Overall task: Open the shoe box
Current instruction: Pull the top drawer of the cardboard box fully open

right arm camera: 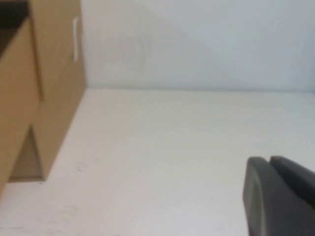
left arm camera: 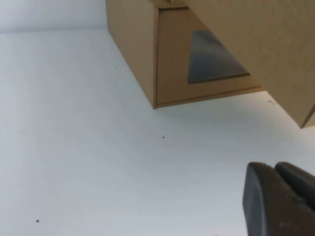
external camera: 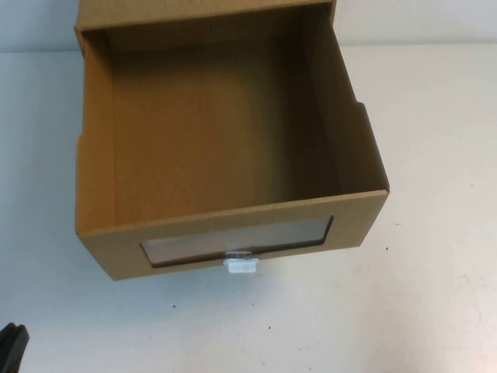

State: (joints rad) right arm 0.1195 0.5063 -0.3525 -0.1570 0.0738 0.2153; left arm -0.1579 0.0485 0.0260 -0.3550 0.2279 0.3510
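Left hand [left arm camera: 273, 169] and right hand [right arm camera: 269, 164] both pinched together, both clear of the shoe box [external camera: 353, 221]!
Left hand low at the near left corner of the white worktop [external camera: 404, 311]; right hand outside the high view, over bare worktop off to the box's side. Shoe box mid-worktop, drawer [external camera: 93, 155] out and open on top, brown inside, windowed front with white pull tab [external camera: 241, 265] facing the robot.

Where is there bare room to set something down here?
Bare white table lies in front of the white handle and right of the shoe box; the open drawer is empty. Tighter: the strip left of the box, with the left gripper, shut, at the near-left corner. The right gripper, shut, is off beside the box.
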